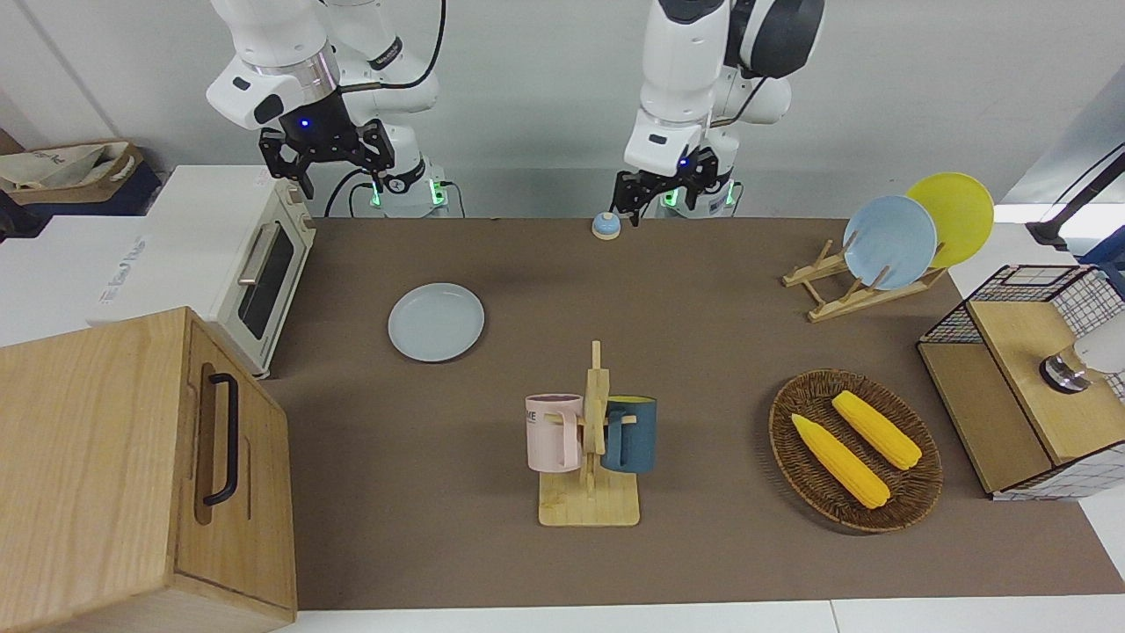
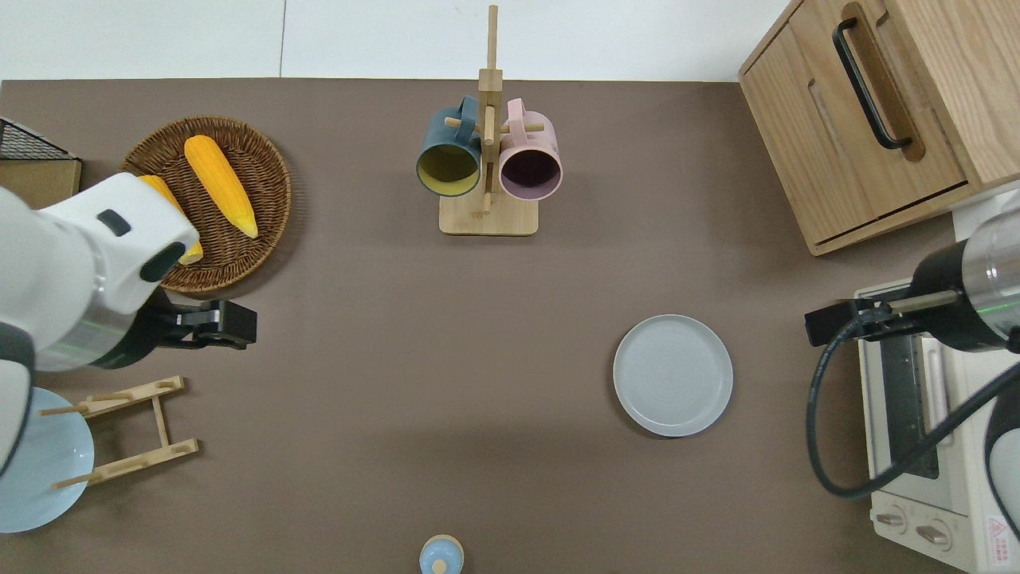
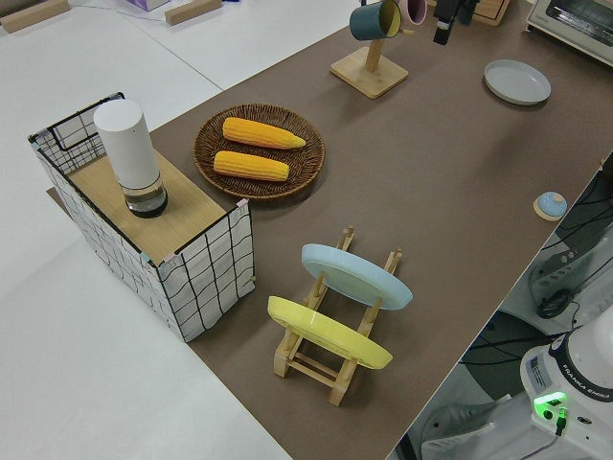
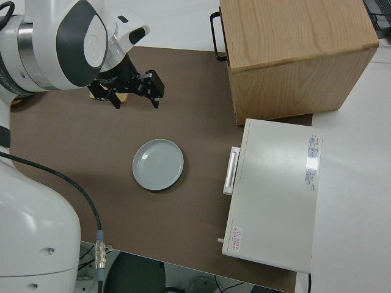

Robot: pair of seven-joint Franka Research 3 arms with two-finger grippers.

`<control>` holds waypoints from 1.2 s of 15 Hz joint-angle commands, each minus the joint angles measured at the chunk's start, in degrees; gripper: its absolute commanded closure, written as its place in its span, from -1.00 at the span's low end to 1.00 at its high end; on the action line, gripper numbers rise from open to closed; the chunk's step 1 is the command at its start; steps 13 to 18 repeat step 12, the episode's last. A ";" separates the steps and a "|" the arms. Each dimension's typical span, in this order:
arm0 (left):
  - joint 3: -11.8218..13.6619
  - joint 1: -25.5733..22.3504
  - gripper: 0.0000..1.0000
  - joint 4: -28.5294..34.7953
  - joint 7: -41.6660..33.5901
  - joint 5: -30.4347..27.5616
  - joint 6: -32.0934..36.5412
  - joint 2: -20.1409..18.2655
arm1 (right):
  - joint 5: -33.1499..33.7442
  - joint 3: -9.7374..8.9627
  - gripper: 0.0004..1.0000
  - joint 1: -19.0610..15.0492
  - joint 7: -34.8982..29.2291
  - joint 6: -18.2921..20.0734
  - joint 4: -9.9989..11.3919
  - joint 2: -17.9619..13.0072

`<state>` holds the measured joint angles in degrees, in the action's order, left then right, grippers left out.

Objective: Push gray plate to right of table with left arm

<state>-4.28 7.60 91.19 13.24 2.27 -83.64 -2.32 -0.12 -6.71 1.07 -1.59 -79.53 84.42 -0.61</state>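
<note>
The gray plate (image 1: 436,322) lies flat on the brown table (image 1: 703,334), toward the right arm's end, near the toaster oven; it also shows in the overhead view (image 2: 672,375) and the right side view (image 4: 158,164). My left gripper (image 1: 661,195) is open and empty. It hangs in the air well away from the plate, over the table between the wicker basket and the wooden plate rack in the overhead view (image 2: 231,325). My right arm is parked, its gripper (image 1: 325,154) open and empty.
A mug rack (image 1: 591,457) with a pink and a blue mug stands mid-table. A wicker basket (image 1: 854,450) holds two corn cobs. A plate rack (image 1: 888,242) holds a sky-blue and a yellow plate. There are also a toaster oven (image 1: 255,264), a wooden cabinet (image 1: 141,466), a small bell (image 1: 605,226) and a wire crate (image 1: 1028,378).
</note>
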 commanded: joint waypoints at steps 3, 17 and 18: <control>-0.82 -9.96 -1.00 1.36 -15.94 -0.25 -0.29 -0.94 | -0.59 -0.85 -0.97 -1.16 -0.08 0.69 -0.22 -0.36; -1.09 -13.49 -1.00 3.47 -22.56 0.81 -3.90 -0.32 | -0.59 -0.76 -0.97 -1.16 0.01 0.69 -0.22 -0.36; -1.09 -13.49 -1.00 3.47 -22.56 0.81 -3.90 -0.32 | -0.59 -0.76 -0.97 -1.16 0.01 0.69 -0.22 -0.36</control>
